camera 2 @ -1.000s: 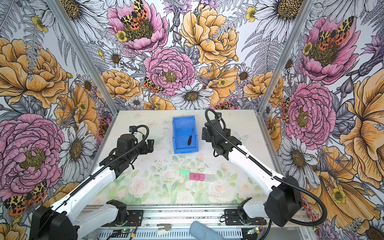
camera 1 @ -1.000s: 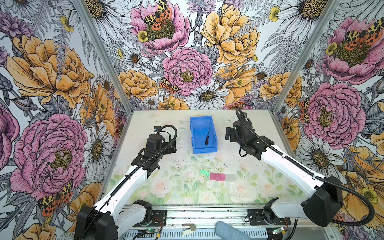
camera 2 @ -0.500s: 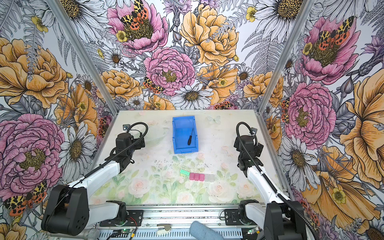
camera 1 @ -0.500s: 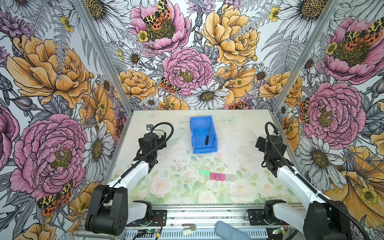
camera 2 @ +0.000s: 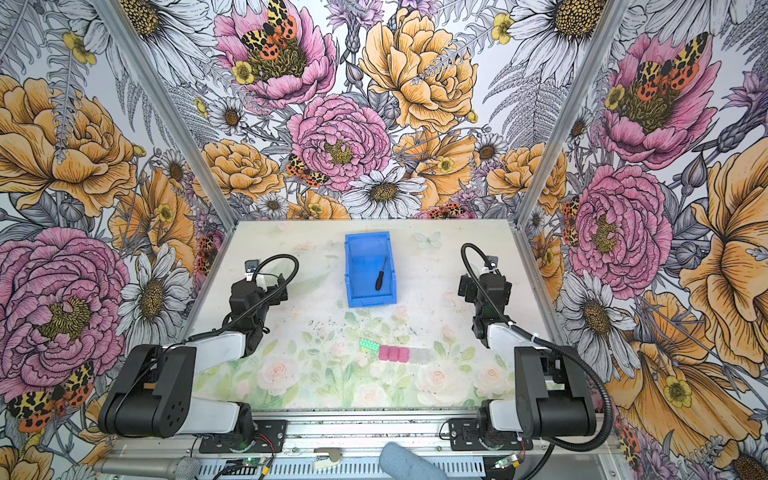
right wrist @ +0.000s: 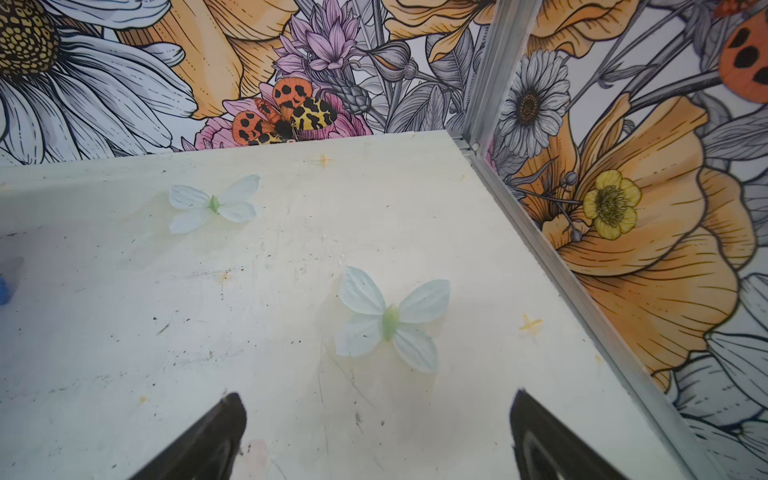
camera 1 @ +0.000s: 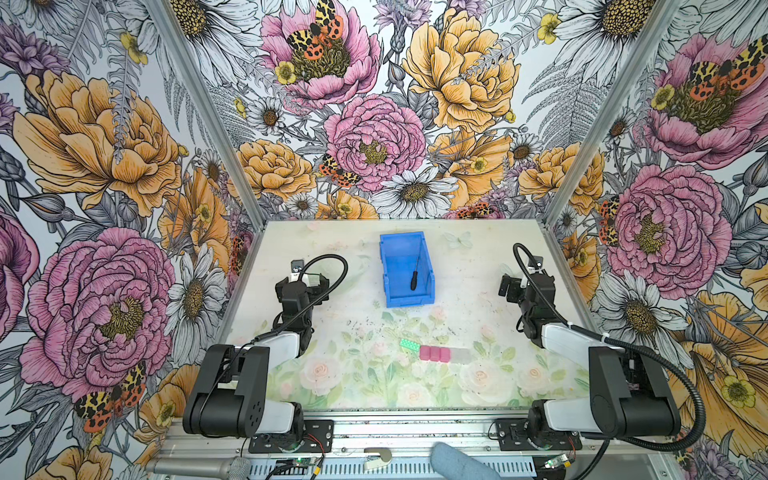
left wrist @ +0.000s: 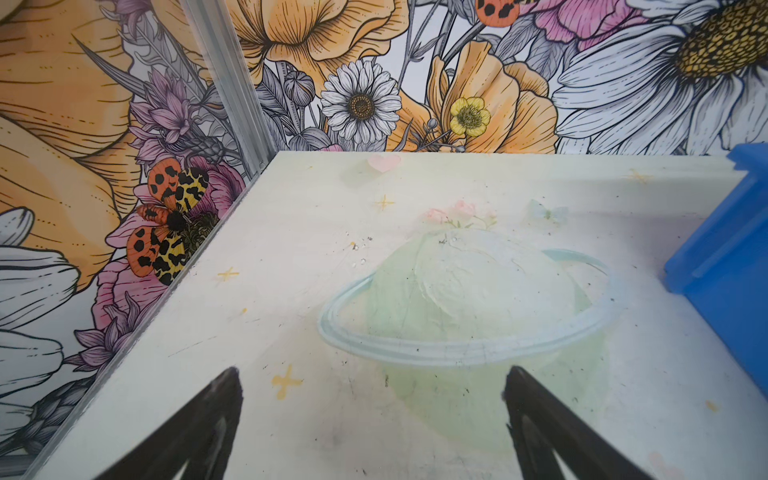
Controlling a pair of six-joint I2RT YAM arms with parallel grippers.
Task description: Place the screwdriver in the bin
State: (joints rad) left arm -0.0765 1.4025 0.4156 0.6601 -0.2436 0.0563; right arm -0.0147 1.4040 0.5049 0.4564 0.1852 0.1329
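The blue bin (camera 1: pixel 395 266) (camera 2: pixel 359 266) stands at the far middle of the table in both top views. The screwdriver (camera 1: pixel 414 277) (camera 2: pixel 380 279) lies inside it on the floor, black handle toward the low front lip. My left gripper (camera 1: pixel 308 277) (left wrist: pixel 372 374) hovers left of the bin, open, with only bare table between its fingers. The bin's side wall (left wrist: pixel 731 257) shows in the left wrist view. My right gripper (camera 1: pixel 515 286) (right wrist: pixel 376 397) is well right of the bin near the side wall, open and holding nothing.
A green studded brick (camera 1: pixel 408 344), a row of pink blocks (camera 1: pixel 434 353) and a pale clear block (camera 1: pixel 461 354) lie in the table's near middle. Flowered walls with metal corner posts close in three sides. Both arms are folded back near their bases.
The right arm has drawn back from beside the bin to the right side, and the left arm has folded back to the left. The screwdriver stays in the bin.
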